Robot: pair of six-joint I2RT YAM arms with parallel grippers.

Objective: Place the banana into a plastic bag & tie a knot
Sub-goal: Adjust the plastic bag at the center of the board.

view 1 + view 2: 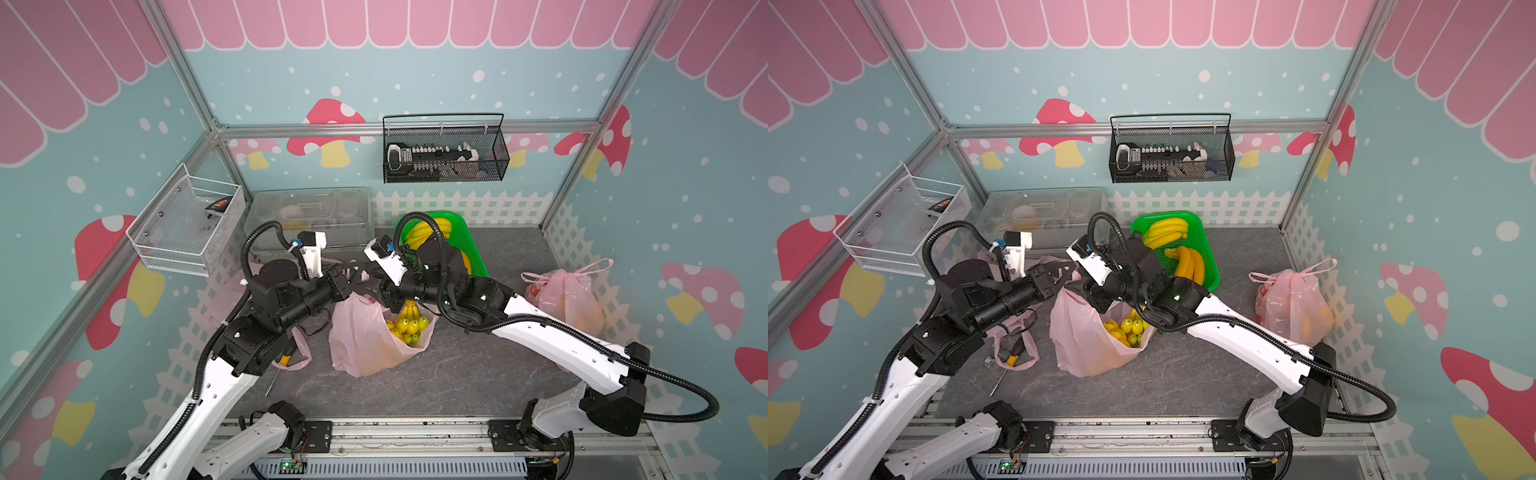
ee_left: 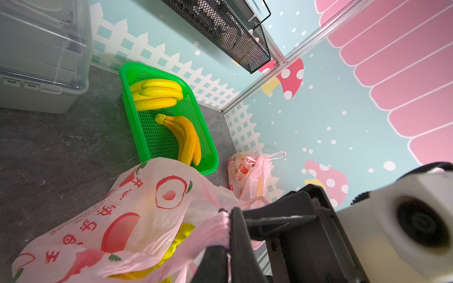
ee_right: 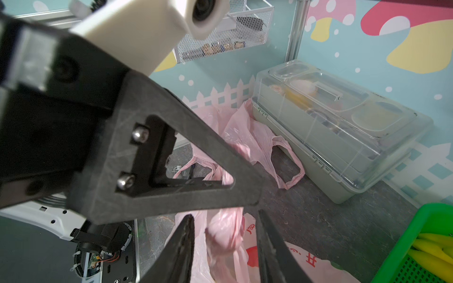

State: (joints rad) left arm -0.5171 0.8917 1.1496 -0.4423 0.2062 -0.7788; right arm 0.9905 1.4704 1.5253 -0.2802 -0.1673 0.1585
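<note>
A pink plastic bag (image 1: 361, 336) (image 1: 1079, 336) stands open mid-table with a yellow banana bunch (image 1: 409, 324) (image 1: 1127, 328) (image 2: 179, 239) inside. My left gripper (image 1: 353, 272) (image 1: 1068, 272) (image 2: 229, 216) is shut on one bag handle (image 2: 208, 232), holding it up over the bag's mouth. My right gripper (image 1: 376, 291) (image 1: 1094, 297) (image 3: 224, 218) is right beside it. Its jaws stand apart on either side of the other, bunched handle (image 3: 223, 235), with a gap showing on both sides. The left gripper's black finger (image 3: 171, 147) fills much of the right wrist view.
A green basket (image 1: 473, 249) (image 1: 1210, 257) (image 2: 128, 73) with more bananas sits behind the bag. A knotted pink bag (image 1: 565, 299) (image 1: 1291, 307) (image 2: 247, 176) stands at the right wall. A clear lidded box (image 1: 307, 216) (image 3: 343, 132) and loose empty bags (image 3: 257, 139) lie back left.
</note>
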